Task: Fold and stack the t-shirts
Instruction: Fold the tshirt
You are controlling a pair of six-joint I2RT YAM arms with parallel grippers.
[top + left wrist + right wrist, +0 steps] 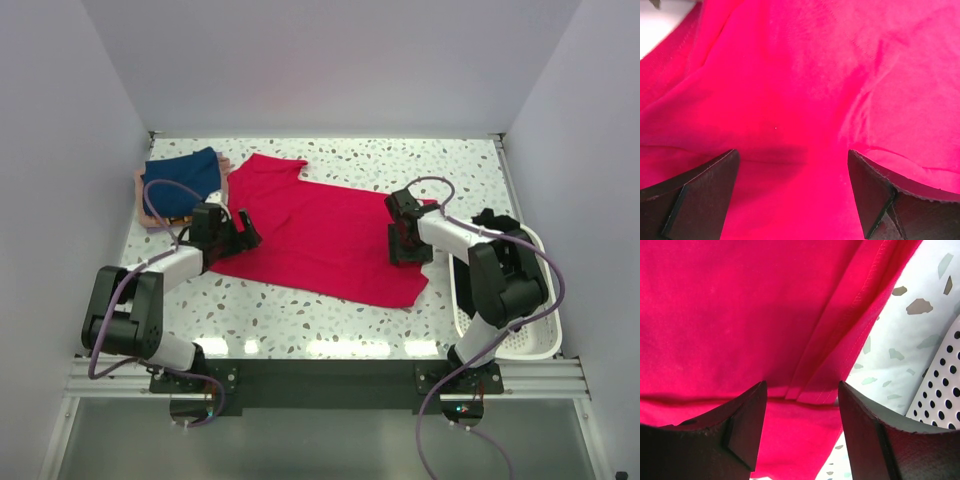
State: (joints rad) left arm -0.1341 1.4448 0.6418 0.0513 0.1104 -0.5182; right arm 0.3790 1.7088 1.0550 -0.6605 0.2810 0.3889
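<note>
You have the speckled table [300, 320] under everything, white walls closing it in on three sides. The biggest thing on it is the red t-shirt [320, 235], spread mostly flat across the middle. Its collar end points to the far left and its hem end lies toward the near right. A few soft creases run through the cloth.

On the right edge of the table sits the white perforated basket [545, 345], just beside the shirt's right end. A black t-shirt [497, 220] is bunched at its far end, partly behind your right arm.

At the far left, well clear of the basket, a navy t-shirt [185, 178] lies folded on top of a pale pink t-shirt [145, 212]. Only the pink edge shows along the left and near sides. The pile is just beside the red shirt's collar end.

Your left gripper [243, 232] is low over the left edge of the red shirt. Its wrist view shows the jaws spread wide, with flat red cloth filling the gap and nothing pinched.

Your right gripper [408, 245] is down at the shirt's right edge. Its wrist view shows the jaws apart, straddling a raised fold of the stitched hem. You cannot tell whether the fingers [747, 425] touch the cloth. Bare table and the basket wall show just to the right of them.
</note>
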